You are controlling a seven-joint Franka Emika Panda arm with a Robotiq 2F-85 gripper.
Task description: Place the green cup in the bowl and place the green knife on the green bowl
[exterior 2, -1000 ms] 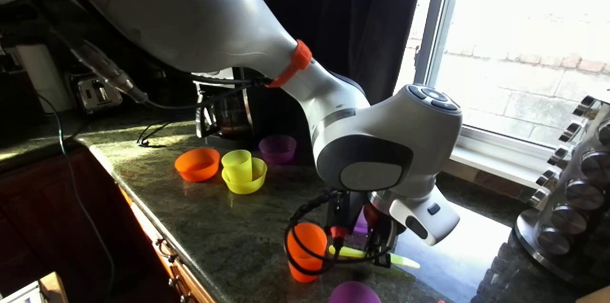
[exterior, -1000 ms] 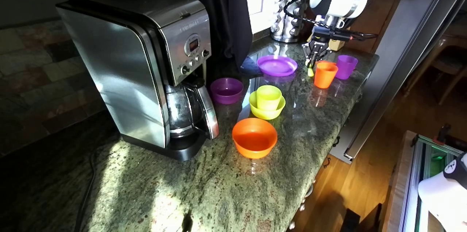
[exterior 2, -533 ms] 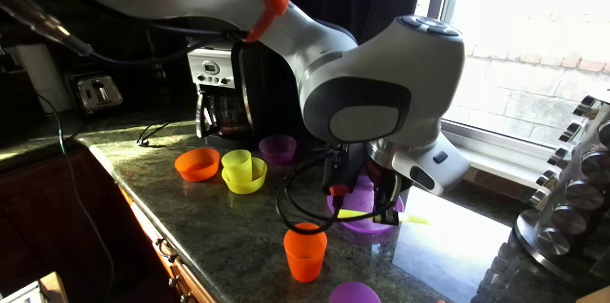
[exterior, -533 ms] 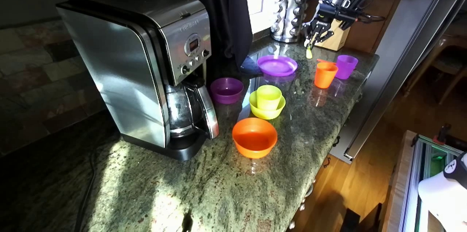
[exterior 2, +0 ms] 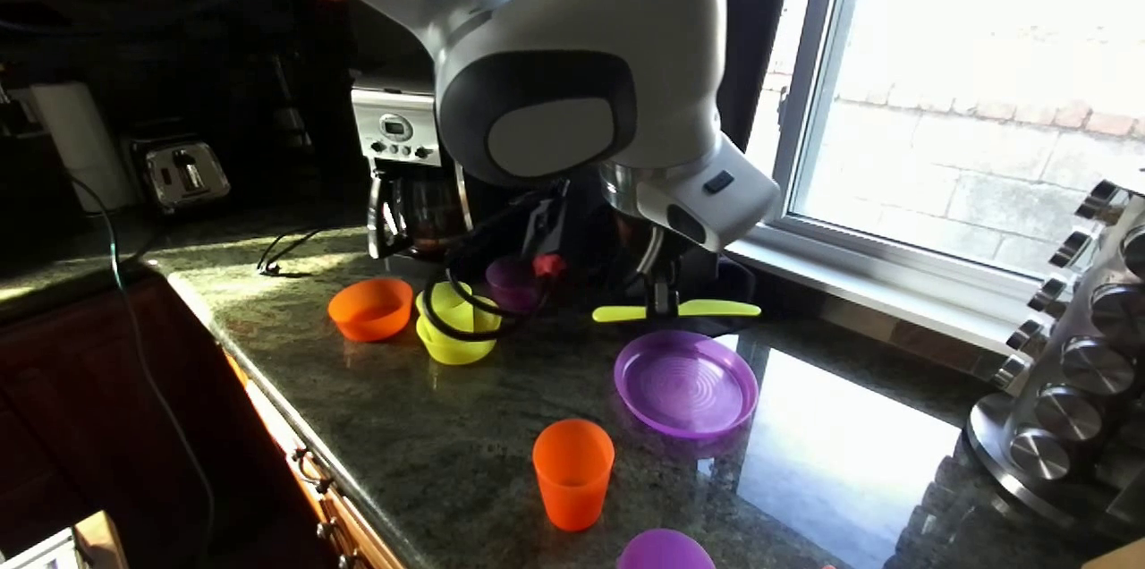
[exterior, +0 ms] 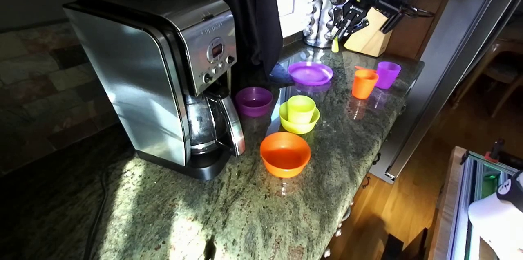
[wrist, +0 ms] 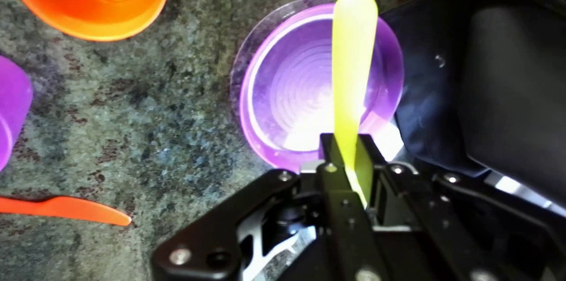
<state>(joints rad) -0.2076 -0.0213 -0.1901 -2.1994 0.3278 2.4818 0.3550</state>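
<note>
The green cup (exterior: 301,108) stands inside the green bowl (exterior: 299,128) on the counter. In an exterior view the arm's cable crosses in front of the cup (exterior 2: 445,305) and the bowl (exterior 2: 458,352). My gripper (wrist: 349,150) is shut on the green knife (wrist: 352,55), gripping it partway along its length. The knife (exterior 2: 718,309) is level and raised above the counter in an exterior view. In the wrist view the knife lies over the purple dish, which is below it. The gripper (exterior: 340,31) is at the far end of the counter, apart from the bowl.
The purple dish (exterior 2: 687,386) lies near the window. An orange cup (exterior 2: 573,475), a purple cup (exterior: 388,75) and an orange knife (wrist: 66,210) are close by. An orange bowl (exterior: 285,155) and a purple bowl (exterior: 253,101) flank the green bowl. A coffee maker (exterior: 151,80) stands beside them.
My gripper has risen from low beside the orange cup with the green knife in it, and moved toward the window side, no longer hiding the purple dish in an exterior view. The cup, bowls and dish have not moved.
</note>
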